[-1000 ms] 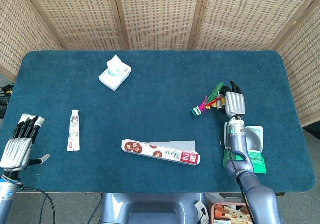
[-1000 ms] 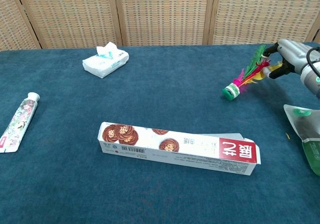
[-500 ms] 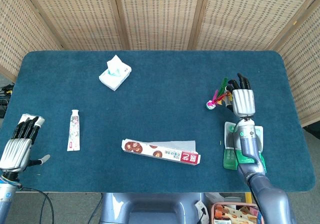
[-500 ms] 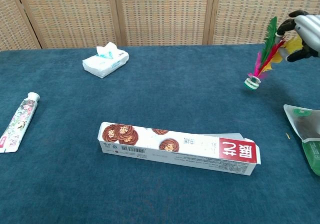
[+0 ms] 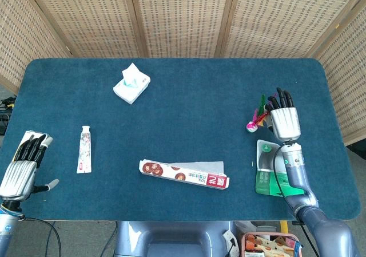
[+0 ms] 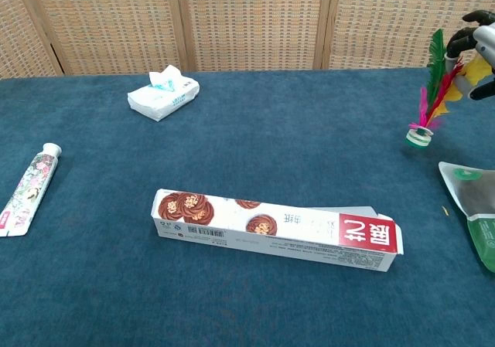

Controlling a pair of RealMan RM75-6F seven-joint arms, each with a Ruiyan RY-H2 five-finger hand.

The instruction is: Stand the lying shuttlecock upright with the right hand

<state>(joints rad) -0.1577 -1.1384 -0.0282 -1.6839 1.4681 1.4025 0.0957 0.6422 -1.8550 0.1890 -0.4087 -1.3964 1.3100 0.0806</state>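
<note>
1. Now: right hand [image 5: 284, 121] sits near the table's right edge, back of hand up; fingers [image 6: 466, 37] pinch the upper feathers of the shuttlecock [image 6: 430, 98].
2. Shuttlecock approx. upright, slight tilt, feathers up, base disc down. Chest view shows the base at or just above the blue table cover [image 5: 189, 114]; contact w/ cover: cannot tell.
3. Shuttlecock is just left of right hand, near the top edge of the green-and-clear pouch [image 5: 271, 168] lying flat by the right forearm.
4. Left hand [image 5: 24, 163] at the front-left table corner, palm down, fingers straight and close together, thumb out to the side; holds nothing.
5. Other items on the cover: long cookie box [image 5: 184, 174] front centre w/ one end flap open; tissue pack [image 5: 131, 84] back left; tube [image 5: 84, 149] left, cap toward back. All well apart from shuttlecock.
</note>
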